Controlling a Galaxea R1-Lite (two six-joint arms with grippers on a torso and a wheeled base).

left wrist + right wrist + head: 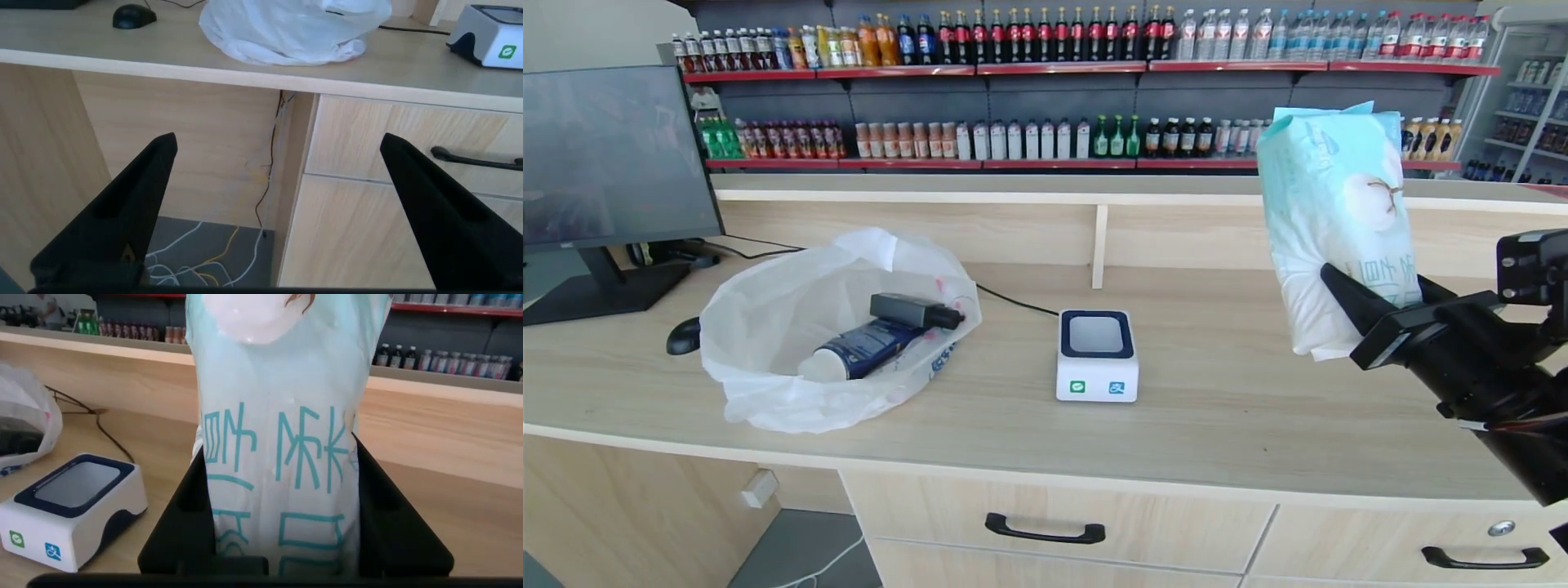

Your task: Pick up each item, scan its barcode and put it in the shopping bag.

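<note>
Wooden table (1217, 425) spans the head view, with drawers and their black handles (1045, 531) under its near edge. The left pincer (278, 143) hangs in front of the table, slightly above the height of its top. Its fingers are released and spread wide with nothing between them.

On the table, left of centre, is the white shopping bag (768, 392), mouth open. Inside it a dark blue bottle (866, 347) lies on its side, with a dark grey box (907, 310) against its far end. A black mouse (684, 335) sits just beside the bag's left side. The white scanner (1096, 355), dark-rimmed window facing up, sits mid-table, near the bag but apart from it. A black cable (1013, 300) runs along the table behind them. Farther left stands a monitor (613, 155). A raised ledge comes next, then shelves of bottles (1094, 49) along the back wall.

The right pincer (1380, 290) is above the table's right end, clenched on the lower part of the tissue pack (1339, 188). The pack has a soft pale teal-and-white wrapper, with a cotton-boll picture near the top and large teal characters lower down. It is held roughly upright, off the table, to the right of the scanner and higher.

Hidden: one of the right pincer's fingers is behind the pack in the head view. I cannot tell which face carries the barcode. The bag's plastic veils part of its contents.
</note>
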